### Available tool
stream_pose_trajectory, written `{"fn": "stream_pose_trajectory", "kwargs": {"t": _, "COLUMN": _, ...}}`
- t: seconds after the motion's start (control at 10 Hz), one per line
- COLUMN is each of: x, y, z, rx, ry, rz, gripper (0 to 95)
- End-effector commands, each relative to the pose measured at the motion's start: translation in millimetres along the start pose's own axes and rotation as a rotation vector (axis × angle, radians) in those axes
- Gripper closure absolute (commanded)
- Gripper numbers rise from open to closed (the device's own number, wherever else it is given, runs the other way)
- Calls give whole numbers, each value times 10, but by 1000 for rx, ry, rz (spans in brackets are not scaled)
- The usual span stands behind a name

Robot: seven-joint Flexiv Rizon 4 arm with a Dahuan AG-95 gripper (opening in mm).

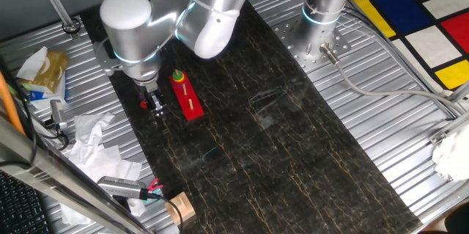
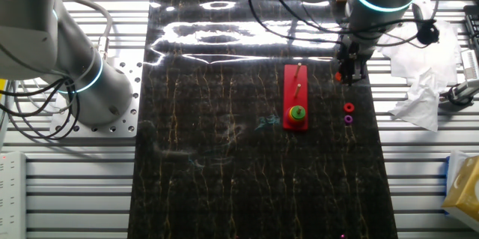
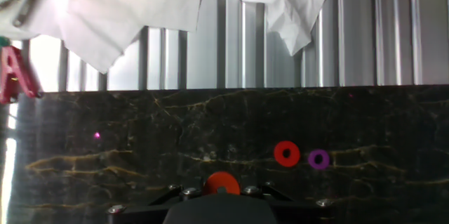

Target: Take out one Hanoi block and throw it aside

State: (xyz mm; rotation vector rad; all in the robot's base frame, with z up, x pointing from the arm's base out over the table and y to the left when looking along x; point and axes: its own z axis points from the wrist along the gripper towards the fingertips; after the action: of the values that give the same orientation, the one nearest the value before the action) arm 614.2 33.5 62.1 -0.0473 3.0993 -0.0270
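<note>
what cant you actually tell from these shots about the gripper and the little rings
- Grip on the Hanoi block: hand view shows only its top between the gripper fingers; the gripper's own dark body hides the contact.
- The same block is a tiny orange speck in the other fixed view, too small to judge.
- Rings on the red peg board: the stacked rings are too small to count.

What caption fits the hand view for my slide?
Gripper holding an orange-red ring above the dark mat, near a red ring and purple ring.
</note>
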Motion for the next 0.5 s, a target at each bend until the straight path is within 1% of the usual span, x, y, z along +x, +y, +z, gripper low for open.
{"fn": "stream_pose_trajectory", "kwargs": {"t": 0.1, "x": 1, "y": -4, "z": 7, "rx": -2, "ry": -5, "rz": -24, "gripper": 950}}
{"fn": "stream_pose_trajectory", "kwargs": {"t": 0.5, "x": 2, "y": -12, "z": 2, "rx": -1, "ry": -7, "rz": -34, "gripper": 950}}
